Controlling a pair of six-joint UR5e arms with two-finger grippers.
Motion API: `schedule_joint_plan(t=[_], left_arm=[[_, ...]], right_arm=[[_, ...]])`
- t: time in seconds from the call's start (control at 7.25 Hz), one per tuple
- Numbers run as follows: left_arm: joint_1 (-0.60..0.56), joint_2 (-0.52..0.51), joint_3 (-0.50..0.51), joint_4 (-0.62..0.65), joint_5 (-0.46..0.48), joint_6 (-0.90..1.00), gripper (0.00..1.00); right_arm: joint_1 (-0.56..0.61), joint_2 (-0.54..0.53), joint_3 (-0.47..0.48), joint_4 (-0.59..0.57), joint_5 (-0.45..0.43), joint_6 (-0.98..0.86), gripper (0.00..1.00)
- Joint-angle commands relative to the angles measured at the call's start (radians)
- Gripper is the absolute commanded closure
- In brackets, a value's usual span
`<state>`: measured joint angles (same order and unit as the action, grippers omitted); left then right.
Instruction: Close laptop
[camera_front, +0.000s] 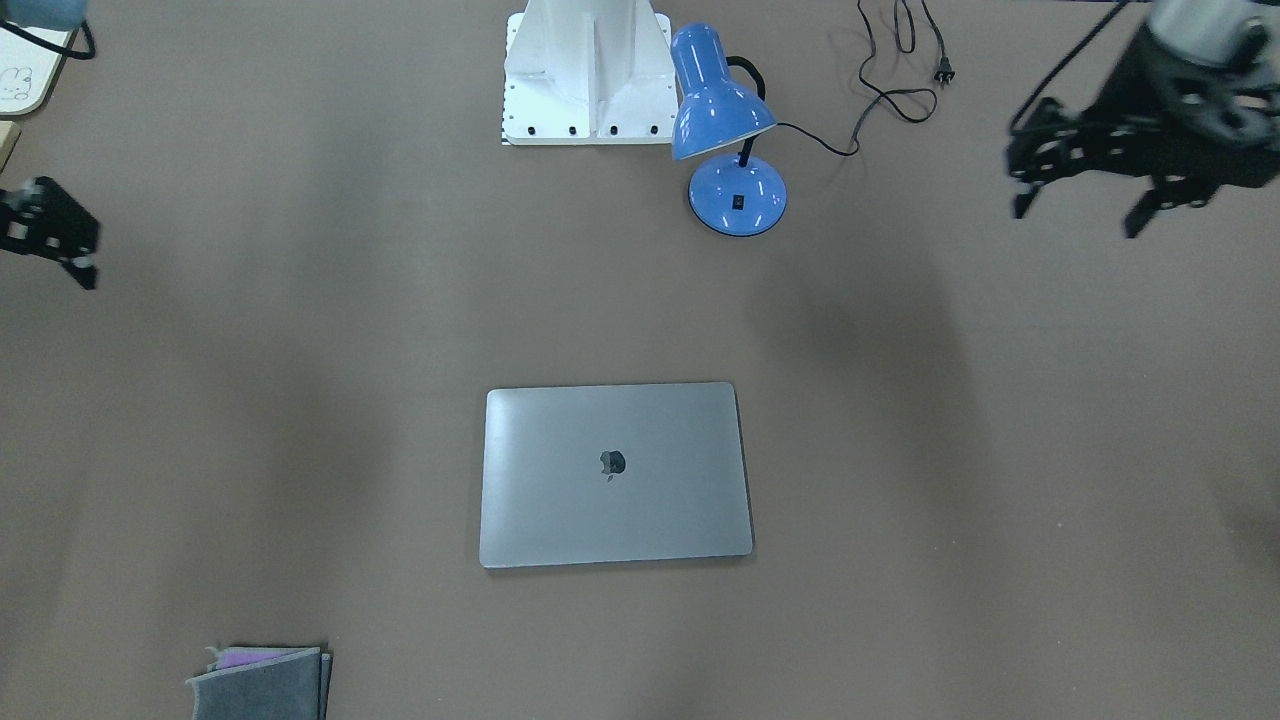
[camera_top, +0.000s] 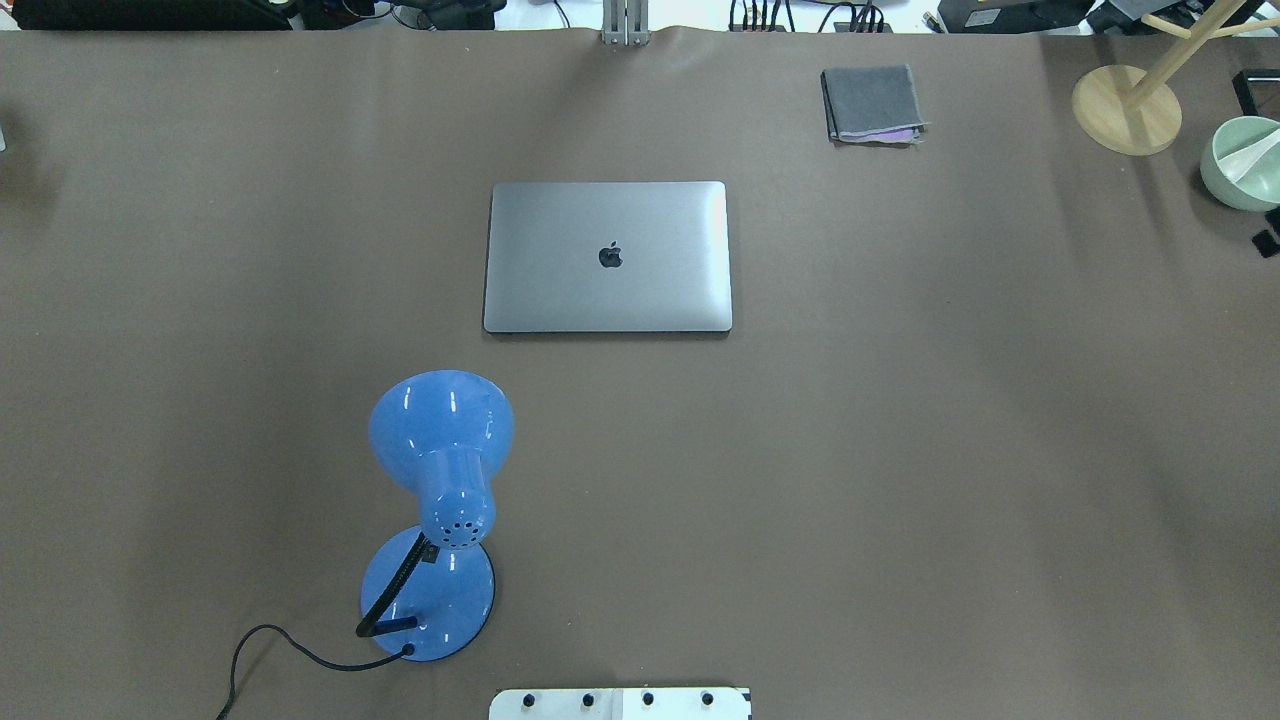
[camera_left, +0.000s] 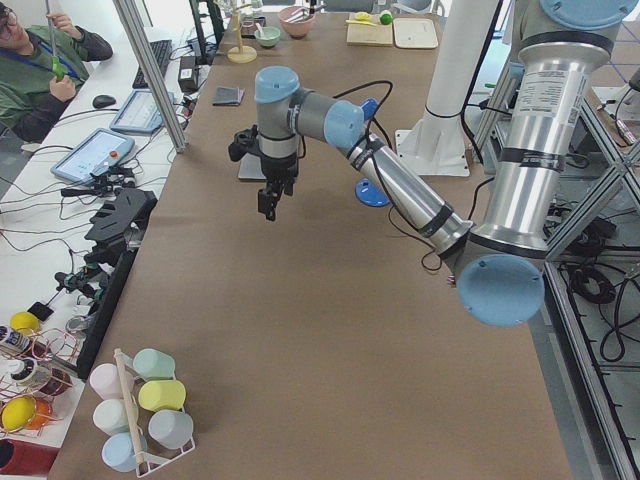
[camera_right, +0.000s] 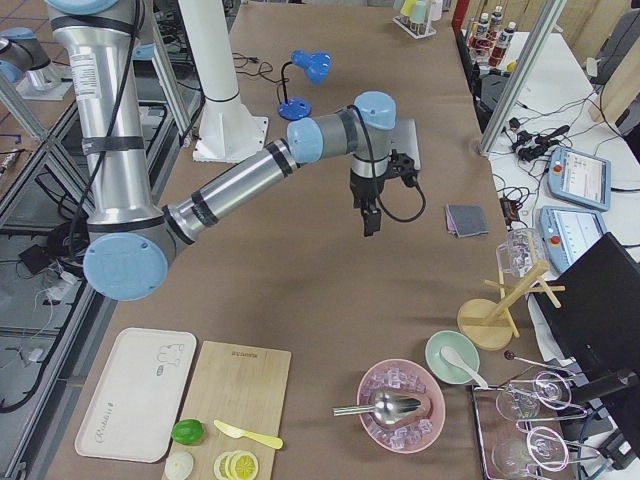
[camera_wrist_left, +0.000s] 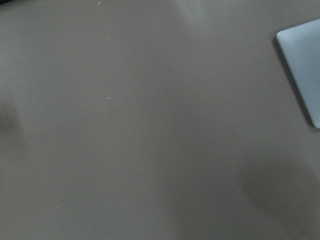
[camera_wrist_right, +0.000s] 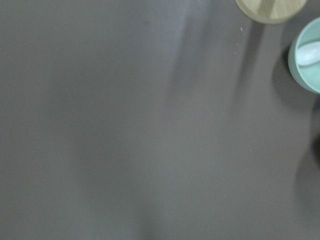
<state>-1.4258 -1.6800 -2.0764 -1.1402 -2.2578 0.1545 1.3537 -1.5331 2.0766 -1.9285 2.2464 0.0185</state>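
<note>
The space-grey laptop (camera_front: 615, 475) lies shut and flat in the middle of the brown table, lid up with the dark apple logo showing; it also shows in the overhead view (camera_top: 607, 256). One corner of it shows in the left wrist view (camera_wrist_left: 302, 70). My left gripper (camera_front: 1075, 215) hangs open and empty high above the table, well off to the laptop's side. My right gripper (camera_front: 70, 265) hangs at the opposite side, cut off by the view's edge; it is open too. Neither gripper touches the laptop.
A blue desk lamp (camera_top: 440, 500) with a black cord (camera_front: 900, 60) stands between the laptop and the robot's white base (camera_front: 588, 75). A folded grey cloth (camera_top: 872, 103) lies at the far side. A wooden stand (camera_top: 1125, 108) and a green bowl (camera_top: 1240, 162) are at the far right.
</note>
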Motion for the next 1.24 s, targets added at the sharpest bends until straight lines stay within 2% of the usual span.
schedule_joint_plan(t=[0.0, 0.14, 0.41, 0.83, 1.1], left_arm=[[-0.166, 0.103, 0.2, -0.01, -0.005, 0.316, 0.02], [-0.223, 0.15, 0.22, -0.042, -0.011, 0.315, 0.02], [-0.255, 0.215, 0.217, -0.098, -0.098, 0.31, 0.02], [-0.254, 0.224, 0.256, -0.096, -0.092, 0.312, 0.02], [-0.255, 0.223, 0.246, -0.096, -0.091, 0.313, 0.02]], right_arm=[[0.07, -0.172, -0.018, 0.003, -0.019, -0.098, 0.0], [0.079, -0.189, -0.019, 0.003, -0.065, -0.097, 0.0], [0.079, -0.19, -0.023, 0.002, -0.05, -0.094, 0.0], [0.078, -0.188, -0.026, 0.002, -0.047, -0.089, 0.0], [0.078, -0.188, -0.026, 0.002, 0.001, -0.091, 0.0]])
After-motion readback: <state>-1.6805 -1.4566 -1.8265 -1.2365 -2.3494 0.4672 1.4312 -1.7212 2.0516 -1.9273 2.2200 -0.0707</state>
